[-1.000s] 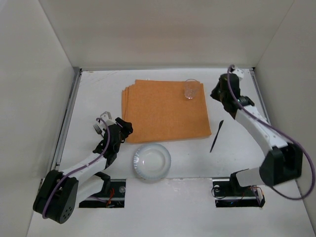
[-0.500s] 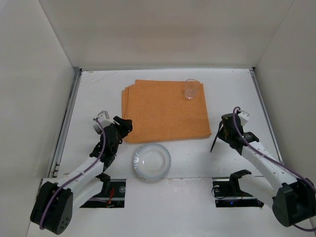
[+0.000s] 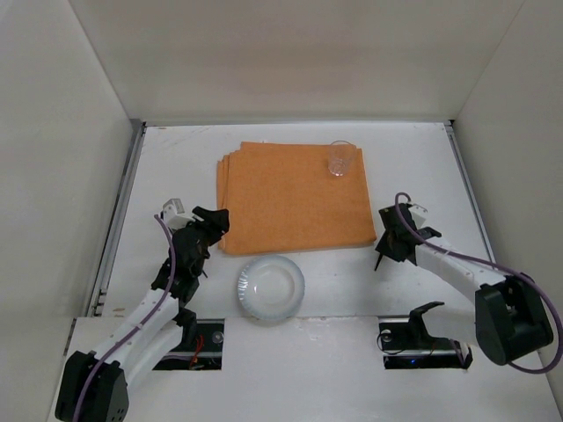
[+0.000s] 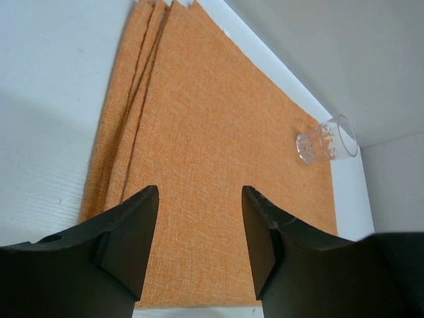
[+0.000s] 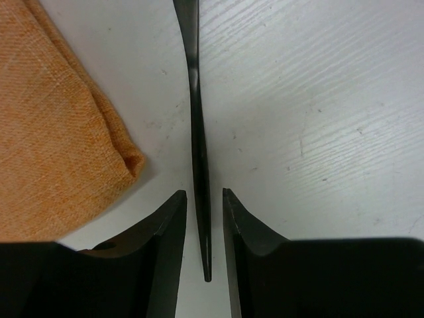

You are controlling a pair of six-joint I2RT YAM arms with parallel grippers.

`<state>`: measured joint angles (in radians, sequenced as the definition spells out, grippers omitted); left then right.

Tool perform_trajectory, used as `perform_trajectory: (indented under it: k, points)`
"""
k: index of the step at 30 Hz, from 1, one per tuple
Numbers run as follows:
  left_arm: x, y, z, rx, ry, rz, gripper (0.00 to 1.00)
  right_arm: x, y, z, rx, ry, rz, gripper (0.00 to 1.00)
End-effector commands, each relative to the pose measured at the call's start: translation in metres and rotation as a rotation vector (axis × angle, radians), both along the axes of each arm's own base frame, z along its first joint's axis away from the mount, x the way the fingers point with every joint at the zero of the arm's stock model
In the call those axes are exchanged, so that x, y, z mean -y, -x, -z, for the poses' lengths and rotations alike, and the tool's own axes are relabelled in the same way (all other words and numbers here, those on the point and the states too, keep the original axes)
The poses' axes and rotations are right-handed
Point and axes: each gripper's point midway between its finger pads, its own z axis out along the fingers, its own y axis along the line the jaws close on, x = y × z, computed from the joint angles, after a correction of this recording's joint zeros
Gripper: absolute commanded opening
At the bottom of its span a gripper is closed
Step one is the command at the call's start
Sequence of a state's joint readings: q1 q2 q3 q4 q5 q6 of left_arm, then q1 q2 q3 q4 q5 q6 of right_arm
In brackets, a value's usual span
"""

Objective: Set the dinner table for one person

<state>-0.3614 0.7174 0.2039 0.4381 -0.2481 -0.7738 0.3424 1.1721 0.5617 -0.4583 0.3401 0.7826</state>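
Straddling a slim black utensil (image 5: 196,112), the right claw (image 3: 388,249) sits low over the table (image 3: 176,167), just right of the near right corner of the orange cloth mat (image 3: 295,198). Its fingers (image 5: 165,245) are parted, with a thin strip of white surface showing on each side of the utensil, so it is released and not clamping. The utensil lies flat on the bare tabletop beside the mat, apart from the cloth, with its tapered tip between the fingers.

The white table spreads across the whole floor of the white-walled enclosure, with a metal rail (image 3: 123,202) along its left edge and the arm bases at its near edge. The mat, a stack of several layers, lies in the middle towards the far side. A clear glass (image 3: 339,160) stands upright on the mat's far right corner. A clear plate (image 3: 271,290) rests on the table just near of the mat's near edge.

The left claw (image 4: 199,195) hangs by the mat's near left corner, its fingers spread wide and nothing between them.
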Motion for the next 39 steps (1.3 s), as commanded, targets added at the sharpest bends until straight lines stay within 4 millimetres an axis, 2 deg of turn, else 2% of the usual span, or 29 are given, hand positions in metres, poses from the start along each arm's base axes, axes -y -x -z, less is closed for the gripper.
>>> perform_trajectory:
  k: [1,14,22,26,32,35,36,39]
  points:
    - [0.001,0.003,0.004,-0.009,0.018,0.013,0.51,-0.008,-0.012,0.001,0.025,-0.015,-0.011,0.34]
    - [0.001,0.002,0.007,-0.018,0.021,0.010,0.51,-0.005,-0.019,0.008,0.005,0.003,-0.038,0.25]
    - [-0.004,0.002,0.008,-0.018,0.021,-0.004,0.51,-0.001,-0.020,0.006,0.005,0.007,-0.022,0.03]
    - [-0.006,0.002,0.012,-0.027,0.019,-0.012,0.51,0.008,-0.026,-0.021,0.077,0.044,0.021,0.01]
    - [-0.005,0.001,0.016,-0.040,0.015,-0.009,0.51,0.002,-0.037,-0.094,0.214,0.079,-0.016,0.01]
    - [-0.007,0.001,0.016,-0.037,0.011,-0.011,0.51,-0.027,-0.043,-0.125,0.286,0.050,-0.128,0.02]
    - [-0.008,0.001,0.016,-0.035,0.011,-0.014,0.51,-0.038,-0.044,-0.129,0.289,0.042,-0.169,0.02]
    - [-0.011,0.001,0.017,-0.035,0.007,-0.025,0.51,-0.086,-0.045,-0.133,0.270,0.019,-0.336,0.02]
